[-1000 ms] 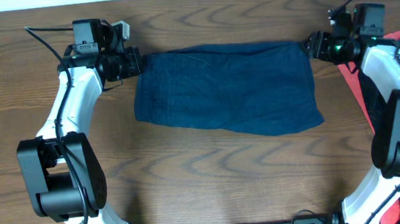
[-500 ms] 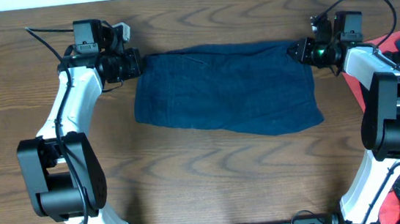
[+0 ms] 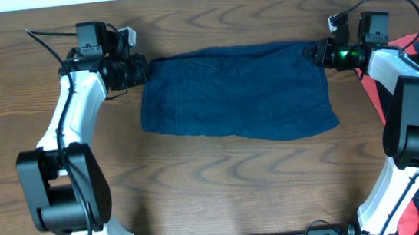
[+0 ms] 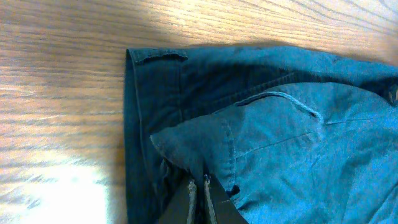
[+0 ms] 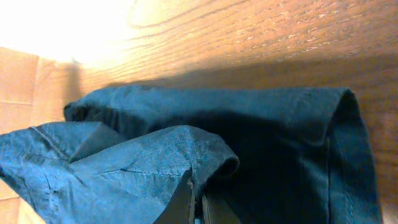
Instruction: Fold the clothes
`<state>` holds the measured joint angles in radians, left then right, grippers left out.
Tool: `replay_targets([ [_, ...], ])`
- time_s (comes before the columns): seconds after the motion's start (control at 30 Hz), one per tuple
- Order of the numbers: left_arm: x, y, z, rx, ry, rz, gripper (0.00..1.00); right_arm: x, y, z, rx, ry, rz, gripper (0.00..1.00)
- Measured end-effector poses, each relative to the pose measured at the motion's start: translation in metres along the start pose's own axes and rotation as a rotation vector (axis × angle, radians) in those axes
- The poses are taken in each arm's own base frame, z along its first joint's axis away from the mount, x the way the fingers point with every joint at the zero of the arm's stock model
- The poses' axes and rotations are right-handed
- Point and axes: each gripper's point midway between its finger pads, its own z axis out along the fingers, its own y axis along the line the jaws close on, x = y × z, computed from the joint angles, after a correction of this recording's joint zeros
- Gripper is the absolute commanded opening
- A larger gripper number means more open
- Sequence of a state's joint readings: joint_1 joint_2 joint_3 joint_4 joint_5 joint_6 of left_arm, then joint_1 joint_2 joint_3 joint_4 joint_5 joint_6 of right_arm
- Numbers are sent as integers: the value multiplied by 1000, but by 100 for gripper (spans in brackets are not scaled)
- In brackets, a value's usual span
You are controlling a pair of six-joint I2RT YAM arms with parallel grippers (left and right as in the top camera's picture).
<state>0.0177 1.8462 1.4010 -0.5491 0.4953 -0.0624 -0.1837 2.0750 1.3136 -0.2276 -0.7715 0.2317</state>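
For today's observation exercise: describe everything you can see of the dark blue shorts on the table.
The dark blue shorts look like soft, plain fabric with stitched seams. They lie flat, spread widthwise across the wooden table, lower edge slanting. The left gripper pinches one upper corner, the right gripper the other, each lifting a small fold.

Dark navy shorts (image 3: 236, 92), apparently folded, flat
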Motion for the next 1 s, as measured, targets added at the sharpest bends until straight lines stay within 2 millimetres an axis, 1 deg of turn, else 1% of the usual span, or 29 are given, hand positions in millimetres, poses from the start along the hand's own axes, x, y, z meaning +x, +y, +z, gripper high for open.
replay_targets([
  [0.13,-1,-11,-28,-10,-26,24,6,0,11,-16,-7,7,15,2],
  [0.23,7,-19,-48,-18,-16,32,6,4,23,-30,-7,27,27,1],
  [0.33,25,-20,-59,-35,41,20,6,17,34,-42,-2,71,47,1],
  [0.43,45,-21,-69,-47,110,-5,6,34,41,-55,14,130,64,1],
  [0.5,59,-22,-77,-56,154,-21,6,45,46,-67,45,166,76,1],
  [0.6,80,-26,-97,-75,210,-38,6,64,53,-93,130,214,84,1],
  [0.67,94,-32,-115,-81,231,-45,6,77,60,-117,208,237,86,1],
  [0.77,117,-42,-142,-87,266,-60,6,103,69,-154,322,284,95,1],
  [0.83,133,-46,-157,-92,298,-77,6,119,73,-173,376,316,106,1],
  [0.9,149,-50,-169,-96,336,-96,6,137,77,-191,422,359,123,1],
  [0.97,163,-53,-179,-101,377,-117,6,151,79,-202,450,397,143,1],
  [1.0,170,-53,-183,-106,400,-126,6,157,80,-206,461,416,153,4],
])
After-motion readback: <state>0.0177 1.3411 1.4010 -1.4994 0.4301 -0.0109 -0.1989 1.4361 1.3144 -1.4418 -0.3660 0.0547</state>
